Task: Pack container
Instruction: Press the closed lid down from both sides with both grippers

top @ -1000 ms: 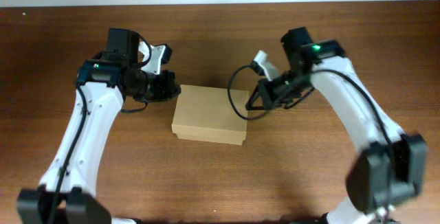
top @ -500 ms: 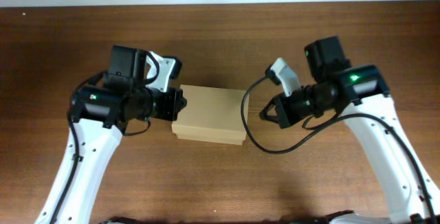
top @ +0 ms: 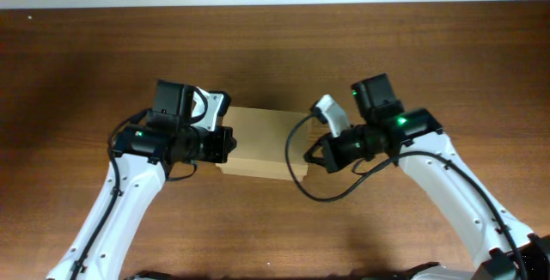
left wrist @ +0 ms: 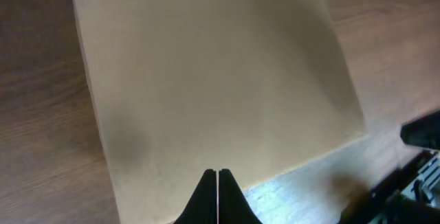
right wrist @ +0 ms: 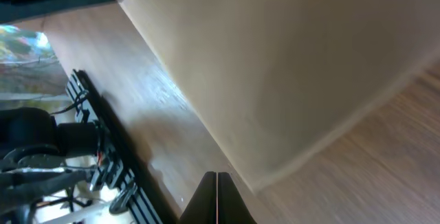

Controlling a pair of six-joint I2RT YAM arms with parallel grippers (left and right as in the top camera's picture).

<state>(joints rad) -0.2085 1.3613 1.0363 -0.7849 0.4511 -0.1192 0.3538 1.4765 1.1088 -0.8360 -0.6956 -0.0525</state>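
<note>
The container (top: 266, 143) is a plain tan cardboard box with its lid flat and closed, lying at the middle of the wooden table. It fills the left wrist view (left wrist: 213, 86) and the upper part of the right wrist view (right wrist: 295, 52). My left gripper (top: 229, 145) is shut and empty at the box's left end, fingertips (left wrist: 217, 176) over the lid's near edge. My right gripper (top: 309, 156) is shut and empty at the box's right end, fingertips (right wrist: 216, 177) just off a corner of the box. No pens or tape roll show.
The brown wooden table (top: 275, 48) stretches all around the box. A black cable (top: 296, 155) loops from the right arm beside the box's right end. The other arm's base and cables (right wrist: 62, 148) show at the left of the right wrist view.
Both arms have swung down and inward toward the box's two ends. The left gripper now lies over the box's left edge and the right gripper is close to its right end. The box has stayed in place.
</note>
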